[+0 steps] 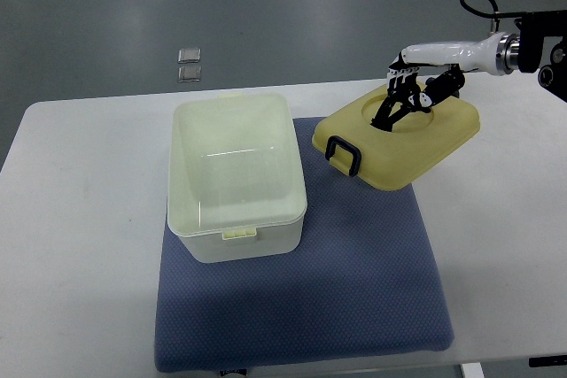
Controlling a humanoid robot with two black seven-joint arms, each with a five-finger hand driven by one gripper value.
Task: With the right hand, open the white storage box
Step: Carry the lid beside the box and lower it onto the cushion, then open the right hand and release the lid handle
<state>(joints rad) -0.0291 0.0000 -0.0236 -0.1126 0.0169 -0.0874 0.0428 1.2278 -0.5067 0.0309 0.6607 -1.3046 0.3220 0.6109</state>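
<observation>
The box (236, 179) is sitting open on the left part of a blue mat (354, 289), well left of the fingers, its near edge showing a small latch tab and its far rim reaching just past the mat's far edge. The lid (399, 141) is showing tilted under the fingers, partly over the mat and partly over the white table (80, 245), with its dark clip (344, 155) at the corner nearest the box. A narrow strip of mat is showing between lid and box, while below the fingers a wide stretch of mat is lying bare, and to their right the table is running bare to the picture's edge. The right hand (409, 95) is reaching in from the right, its fingers (390, 115) pointing down into the lid's round recess (touching it, though whether they are gripping it cannot be told). They are looking loosely bunched rather than spread.
</observation>
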